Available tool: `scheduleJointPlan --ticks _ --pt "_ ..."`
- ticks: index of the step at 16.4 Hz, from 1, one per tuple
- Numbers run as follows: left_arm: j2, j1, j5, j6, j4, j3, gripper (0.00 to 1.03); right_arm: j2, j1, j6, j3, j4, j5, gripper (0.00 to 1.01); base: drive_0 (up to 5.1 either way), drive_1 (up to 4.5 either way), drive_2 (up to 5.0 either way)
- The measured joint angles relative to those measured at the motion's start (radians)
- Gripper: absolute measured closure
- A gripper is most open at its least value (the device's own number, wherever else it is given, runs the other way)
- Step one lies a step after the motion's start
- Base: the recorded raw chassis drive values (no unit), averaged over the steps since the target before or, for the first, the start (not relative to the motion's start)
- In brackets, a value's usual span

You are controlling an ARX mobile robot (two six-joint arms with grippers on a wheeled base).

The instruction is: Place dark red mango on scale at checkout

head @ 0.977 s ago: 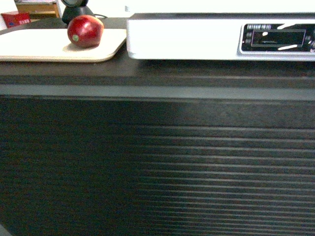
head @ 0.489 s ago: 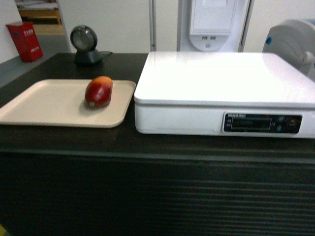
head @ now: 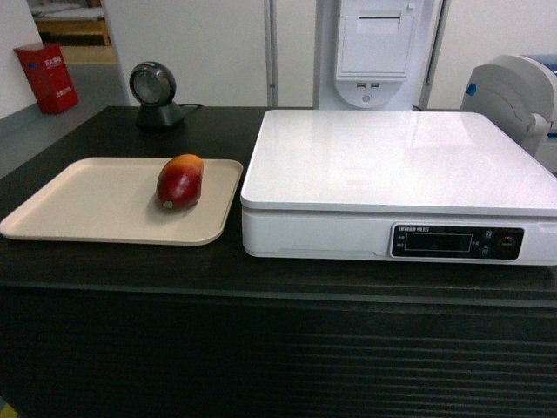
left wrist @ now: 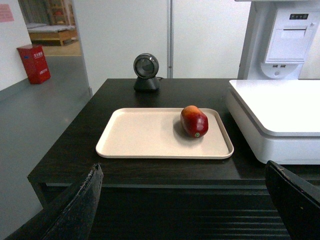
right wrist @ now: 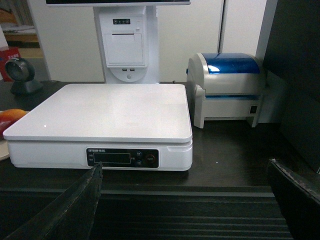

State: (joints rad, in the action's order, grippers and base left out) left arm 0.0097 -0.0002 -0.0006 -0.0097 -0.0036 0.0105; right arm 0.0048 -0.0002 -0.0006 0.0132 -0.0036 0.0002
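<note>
Dark red mango lies on the right part of the beige tray, just left of the white scale on your black checkout, a round scanner stands far behind, and both grippers have jaws spread wide, holding nothing.

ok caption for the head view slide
Mango on beige tray beside the empty white scale on the dark counter.
</note>
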Motion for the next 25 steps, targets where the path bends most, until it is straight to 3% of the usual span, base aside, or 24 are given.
scheduleJointPlan --ticks 16,17,18,19,21,22,23,25 --pt "0.0 0.0 0.0 0.0 0.0 0.0 0.05 0.0 0.0 0.0 0.0 0.0 0.0 0.03 0.0 0.0 0.0" --pt "0.024 -0.053 -0.119 0.031 -0.085 0.022 0.05 0.0 0.0 0.0 0.0 0.0 0.0 0.03 0.0 0.0 0.0" --pt "0.099 -0.171 -0.298 0.074 -0.099 0.048 0.05 0.0 0.0 0.0 0.0 0.0 -0.001 0.03 0.0 0.0 0.0" --pt "0.125 -0.254 -0.411 0.123 -0.076 0.059 0.05 0.0 0.0 0.0 0.0 0.0 0.0 0.03 0.0 0.0 0.0" --pt "0.16 -0.359 -0.54 0.172 -0.027 0.127 0.05 0.0 0.0 0.0 0.0 0.0 0.0 0.03 0.0 0.0 0.0" --pt "0.171 -0.372 -0.517 0.176 -0.027 0.156 0.05 0.0 0.0 0.0 0.0 0.0 0.0 0.03 0.0 0.0 0.0" --pt "0.2 -0.334 -0.466 0.176 0.014 0.159 0.05 0.0 0.0 0.0 0.0 0.0 0.0 0.03 0.0 0.0 0.0" --pt "0.415 -0.182 -0.305 0.158 0.17 0.198 0.05 0.0 0.0 0.0 0.0 0.0 0.0 0.03 0.0 0.0 0.0"
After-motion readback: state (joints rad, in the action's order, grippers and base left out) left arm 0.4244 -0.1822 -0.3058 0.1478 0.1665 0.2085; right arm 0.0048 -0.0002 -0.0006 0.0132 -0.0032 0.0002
